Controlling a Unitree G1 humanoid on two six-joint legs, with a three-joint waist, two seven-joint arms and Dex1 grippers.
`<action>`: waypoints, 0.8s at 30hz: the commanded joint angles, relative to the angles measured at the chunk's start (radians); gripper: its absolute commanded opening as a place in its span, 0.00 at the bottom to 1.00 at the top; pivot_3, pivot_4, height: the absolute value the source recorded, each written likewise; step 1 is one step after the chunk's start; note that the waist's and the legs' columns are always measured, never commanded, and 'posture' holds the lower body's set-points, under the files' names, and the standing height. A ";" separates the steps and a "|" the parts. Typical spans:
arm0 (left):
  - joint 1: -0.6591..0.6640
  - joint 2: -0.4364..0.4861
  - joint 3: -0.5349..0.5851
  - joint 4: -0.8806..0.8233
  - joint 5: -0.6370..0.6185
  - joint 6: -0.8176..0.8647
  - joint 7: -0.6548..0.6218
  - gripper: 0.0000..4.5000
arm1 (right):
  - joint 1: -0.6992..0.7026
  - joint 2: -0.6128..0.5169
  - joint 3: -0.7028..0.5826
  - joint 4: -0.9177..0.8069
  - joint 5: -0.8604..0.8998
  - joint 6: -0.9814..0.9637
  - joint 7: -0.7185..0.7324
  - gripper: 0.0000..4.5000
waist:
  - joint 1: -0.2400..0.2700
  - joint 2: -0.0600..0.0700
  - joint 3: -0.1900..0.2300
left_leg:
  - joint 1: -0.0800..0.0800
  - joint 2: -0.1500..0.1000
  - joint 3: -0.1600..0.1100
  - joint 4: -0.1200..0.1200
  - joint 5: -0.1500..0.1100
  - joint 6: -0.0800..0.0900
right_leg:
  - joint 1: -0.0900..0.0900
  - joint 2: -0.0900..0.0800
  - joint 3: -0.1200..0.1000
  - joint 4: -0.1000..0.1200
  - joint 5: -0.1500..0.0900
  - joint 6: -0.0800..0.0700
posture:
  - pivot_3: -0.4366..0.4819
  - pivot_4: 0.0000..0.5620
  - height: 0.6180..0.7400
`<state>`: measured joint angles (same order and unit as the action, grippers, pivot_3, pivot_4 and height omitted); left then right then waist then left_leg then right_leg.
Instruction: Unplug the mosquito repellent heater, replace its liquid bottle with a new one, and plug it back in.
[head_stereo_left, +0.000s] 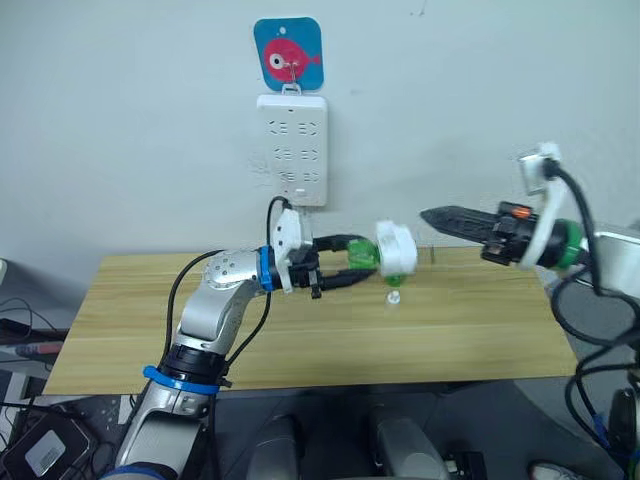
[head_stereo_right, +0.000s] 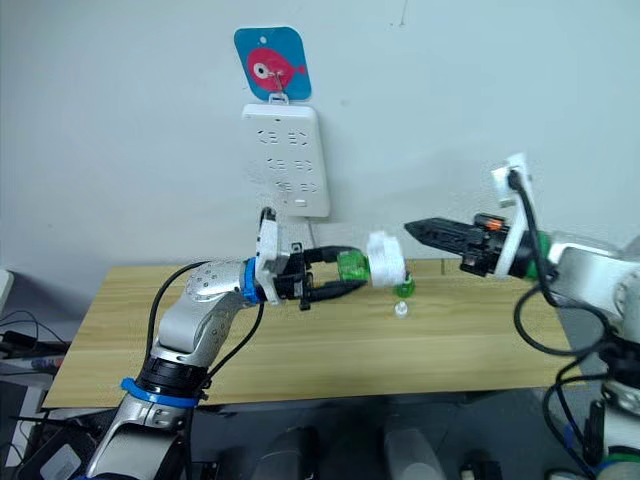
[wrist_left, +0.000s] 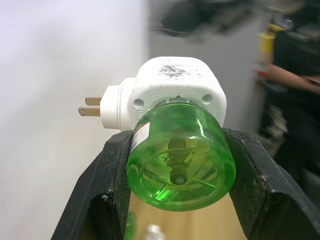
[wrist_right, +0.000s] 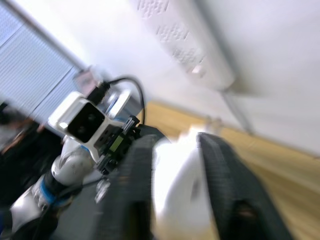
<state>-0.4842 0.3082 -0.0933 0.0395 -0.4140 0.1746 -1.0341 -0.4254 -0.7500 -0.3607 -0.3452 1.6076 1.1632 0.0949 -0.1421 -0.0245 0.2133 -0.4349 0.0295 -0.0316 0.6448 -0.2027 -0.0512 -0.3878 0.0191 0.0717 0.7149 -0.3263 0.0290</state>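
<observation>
left claw (head_stereo_left: 345, 262) reaches out level, clamping the heater's green bottle (wrist_left: 181, 156) above the table (head_stereo_left: 480, 330).

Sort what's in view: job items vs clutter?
Job: mosquito repellent heater, unplugged, with green liquid bottle attached, held by left gripper; right gripper near the heater; white power strip on wall; small bottle on table.

Lying about: fish hook plaque; wooden table.

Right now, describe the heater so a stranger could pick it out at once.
Find the white power strip on the wall above the wooden table. Below it, the left gripper holds a green bottle in mid-air; the heater is the rounded white unit on the bottle's end, with two metal prongs.
</observation>
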 joint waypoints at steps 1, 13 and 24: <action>-0.004 -0.066 0.031 0.000 -0.007 -0.005 0.111 0.51 | 0.166 0.034 -0.081 -0.160 0.061 -0.119 -0.154 0.69 | 0.000 0.000 0.000 | 0.000 0.000 0.000 0.000 0.000 0.000 | 0.000 0.000 0.000 0.000 0.000 0.000 | 0.19 0.30 0.86; 0.004 -0.150 0.023 -0.020 -0.014 0.003 0.210 0.51 | 0.289 0.330 0.146 -0.310 0.073 -0.464 -0.564 1.00 | -0.052 0.002 -0.002 | 0.001 0.001 0.002 0.000 0.000 0.000 | 0.000 0.003 0.001 0.001 -0.001 0.007 | 0.19 0.29 0.86; 0.038 -0.171 -0.006 -0.093 -0.022 0.017 0.231 0.51 | 0.170 0.462 0.284 -0.255 0.040 -0.569 -0.615 1.00 | -0.050 0.002 -0.002 | 0.001 0.000 0.001 0.000 0.000 0.000 | 0.000 0.003 0.002 0.000 -0.001 0.007 | 0.22 0.28 0.86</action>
<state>-0.4402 0.1480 -0.0934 0.0025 -0.4196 0.1943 -0.8011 -0.2367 -0.2945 -0.0831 -0.5890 1.6580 0.6165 -0.5227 -0.1923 -0.0224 0.2116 -0.4344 0.0296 -0.0312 0.6447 -0.2025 -0.0513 -0.3877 0.0222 0.0737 0.7152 -0.3277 0.0359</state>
